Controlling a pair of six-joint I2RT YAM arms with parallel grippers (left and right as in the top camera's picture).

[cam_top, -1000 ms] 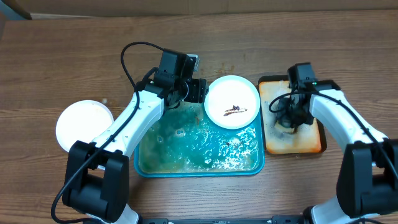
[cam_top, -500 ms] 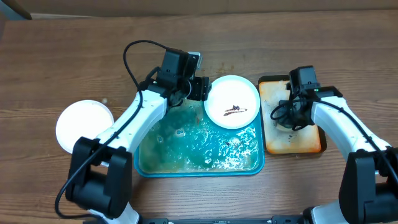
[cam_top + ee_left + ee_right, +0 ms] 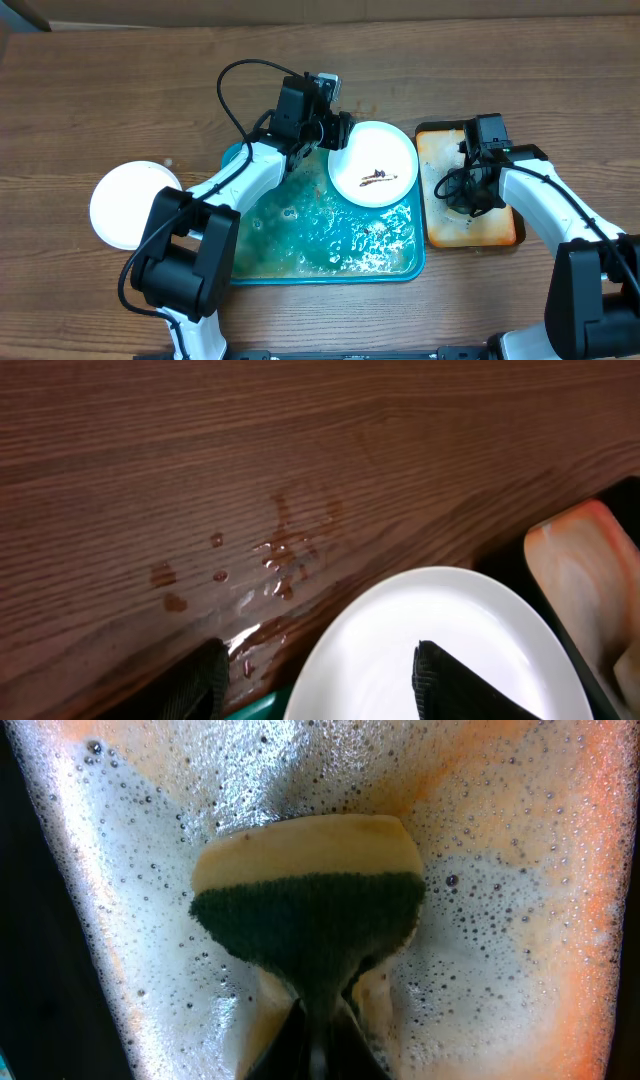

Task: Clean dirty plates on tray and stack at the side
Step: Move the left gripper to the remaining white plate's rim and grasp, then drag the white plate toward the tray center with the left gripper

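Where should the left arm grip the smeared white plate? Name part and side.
Pinch the rim at its far-left edge, coming from the left. The plate is shallow, so only the thin rim fits; that edge overhangs the tray, and the left gripper straddles it.

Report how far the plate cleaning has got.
Done, apparently: one white plate lies on the table left of the teal tray, no smear visible. In hand: the left pincer straddles the rim of a smeared plate, open; the right pincer holds a sponge in the foamy orange tray. Left: scrubbing that smear and stacking. No third plate shows.
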